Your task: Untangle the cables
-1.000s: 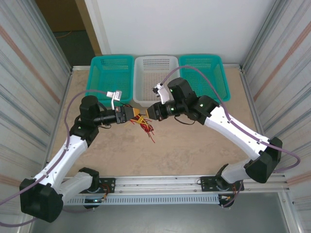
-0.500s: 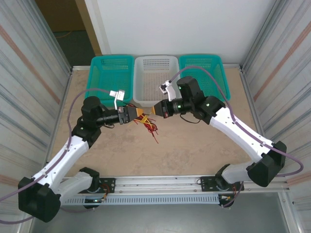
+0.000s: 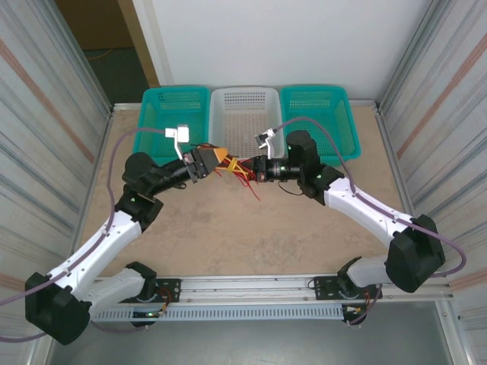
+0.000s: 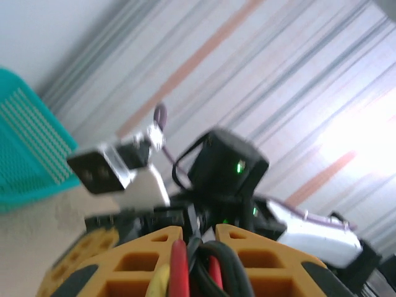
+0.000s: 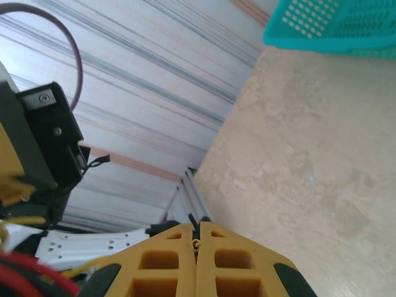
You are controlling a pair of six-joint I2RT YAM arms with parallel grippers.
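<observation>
Cables (image 3: 239, 170) are held above the table (image 3: 228, 236), clamped by left gripper (image 4: 198, 235), one strand pinched tight by right gripper (image 5: 197, 242); separation step judged in hand; a slow outward pull is called for.

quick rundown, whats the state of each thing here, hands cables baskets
left hand, shut on the cables, several strands pinched between its fingers
right hand, shut on one thin strand of the cables
cables, bunched and tangled between the two hands, red ends hanging loose
left teal basket, empty
white basket, empty
right teal basket, empty
</observation>
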